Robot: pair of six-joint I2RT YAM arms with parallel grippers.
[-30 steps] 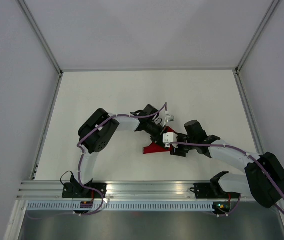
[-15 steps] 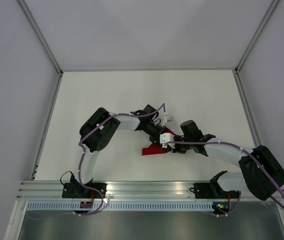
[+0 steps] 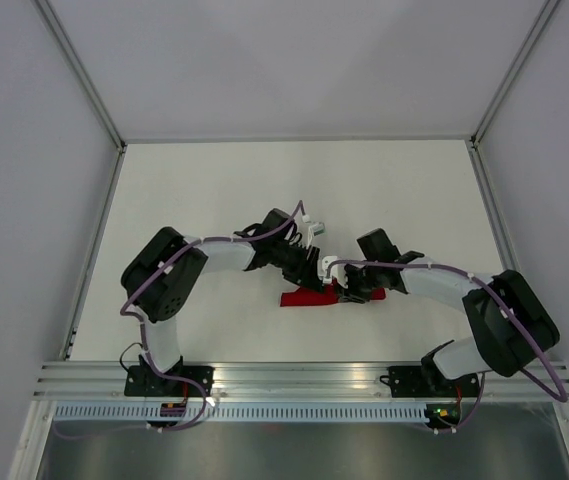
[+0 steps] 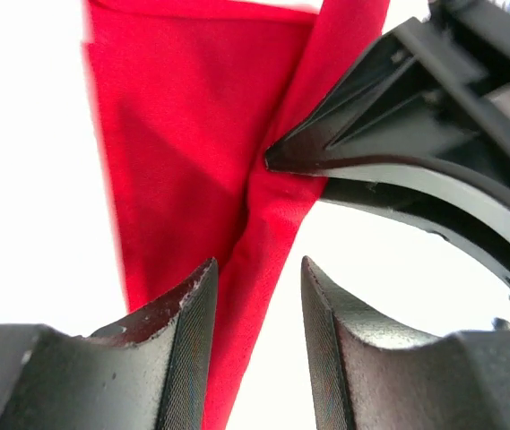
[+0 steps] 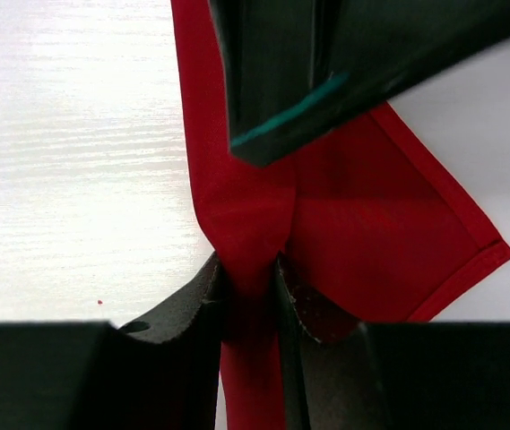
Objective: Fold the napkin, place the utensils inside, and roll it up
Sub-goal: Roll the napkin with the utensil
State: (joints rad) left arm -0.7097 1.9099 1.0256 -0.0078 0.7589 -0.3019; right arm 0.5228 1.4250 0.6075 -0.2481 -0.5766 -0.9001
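The red napkin [image 3: 302,298] lies bunched into a narrow strip on the white table, between the two arms. In the left wrist view the napkin [image 4: 183,152] runs as a folded ridge between the spread fingers of my left gripper [image 4: 256,309]. That gripper is open, with bare table showing beside one pad. My right gripper [image 5: 253,285] is shut on the napkin's [image 5: 371,224] rolled edge, pinching the cloth between both pads. In the top view the left gripper [image 3: 310,274] and right gripper [image 3: 348,290] meet over the cloth. No utensils are in view.
The right gripper's black finger [image 4: 398,161] sits close in front of the left fingers. The left gripper's dark body [image 5: 326,63] hangs just above the right one. Metal rails [image 3: 294,378] run along the near table edge, and grey walls enclose the table.
My left gripper has opened and let go of the napkin. My right gripper has closed on it. My left gripper has shifted left, and the cloth lies lower and flatter.
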